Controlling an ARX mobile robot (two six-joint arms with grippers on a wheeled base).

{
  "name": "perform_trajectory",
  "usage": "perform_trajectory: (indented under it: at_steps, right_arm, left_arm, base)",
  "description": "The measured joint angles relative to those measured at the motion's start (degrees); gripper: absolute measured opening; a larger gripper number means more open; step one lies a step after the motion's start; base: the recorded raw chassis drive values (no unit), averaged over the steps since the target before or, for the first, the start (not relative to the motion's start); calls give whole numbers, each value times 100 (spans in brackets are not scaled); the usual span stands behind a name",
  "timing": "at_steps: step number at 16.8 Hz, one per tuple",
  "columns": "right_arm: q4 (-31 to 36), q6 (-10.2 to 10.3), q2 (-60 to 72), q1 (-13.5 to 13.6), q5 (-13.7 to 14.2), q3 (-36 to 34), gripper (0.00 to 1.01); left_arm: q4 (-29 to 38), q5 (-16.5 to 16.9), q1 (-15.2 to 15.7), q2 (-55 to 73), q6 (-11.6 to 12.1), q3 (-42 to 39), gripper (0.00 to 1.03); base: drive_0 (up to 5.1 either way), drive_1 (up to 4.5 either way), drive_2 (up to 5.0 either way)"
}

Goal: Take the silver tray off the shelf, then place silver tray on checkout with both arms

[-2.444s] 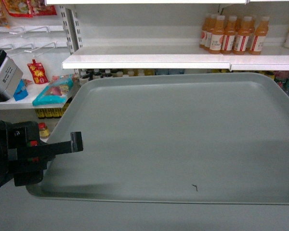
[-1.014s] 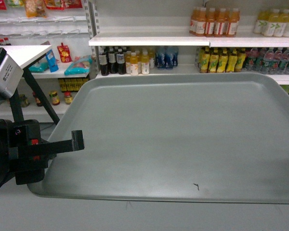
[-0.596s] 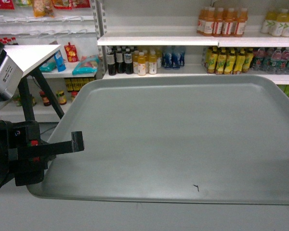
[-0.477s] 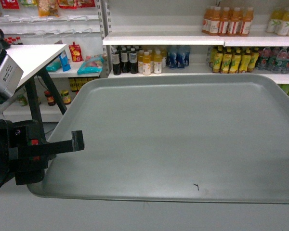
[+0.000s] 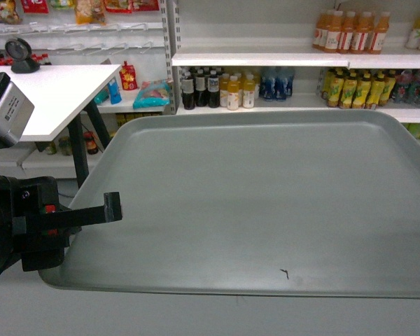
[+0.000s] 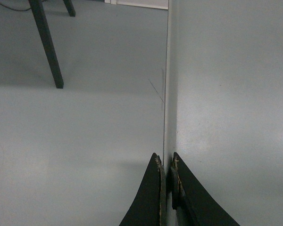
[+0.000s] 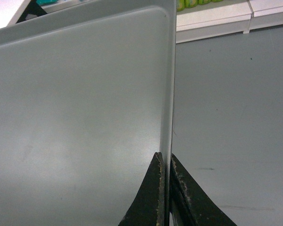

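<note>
The silver tray (image 5: 266, 196) is held level in the air and fills most of the head view, a small dark scratch near its front edge. My left gripper (image 5: 112, 208) is shut on its left rim; the left wrist view shows both fingers pinching that rim (image 6: 165, 160) with grey floor below. My right gripper (image 7: 165, 157) is shut on the tray's right rim (image 7: 170, 94) and is outside the head view. The shelf (image 5: 266, 59) stands behind, apart from the tray. At far left is the white checkout (image 5: 49, 91) with its round black scanner (image 5: 19, 54).
Rows of bottles (image 5: 217, 89) line the store shelves behind the tray, with hanging snack packs (image 5: 129, 75) further left. A dark checkout leg (image 5: 77, 150) stands near the tray's left far corner, also in the left wrist view (image 6: 47, 47). Grey floor lies beneath.
The whole view has pulled back from the shelf and swung left: shelves slid right and shrank, and the checkout came into view at left. Tray and left gripper keep their place in the view.
</note>
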Motion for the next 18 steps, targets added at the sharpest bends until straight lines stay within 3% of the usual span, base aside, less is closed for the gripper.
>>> perform_trajectory:
  at_steps: [8,18]
  right_arm:
    - [35,0,0,0,0,0,3]
    - [13,0,0,-2,-2,-2,3]
  left_arm:
    - [22,0,0,0,0,2,3]
    - [28,-4,0,0,0,2,3]
  base:
    - [0,0,0]
    - [-489,256,256]
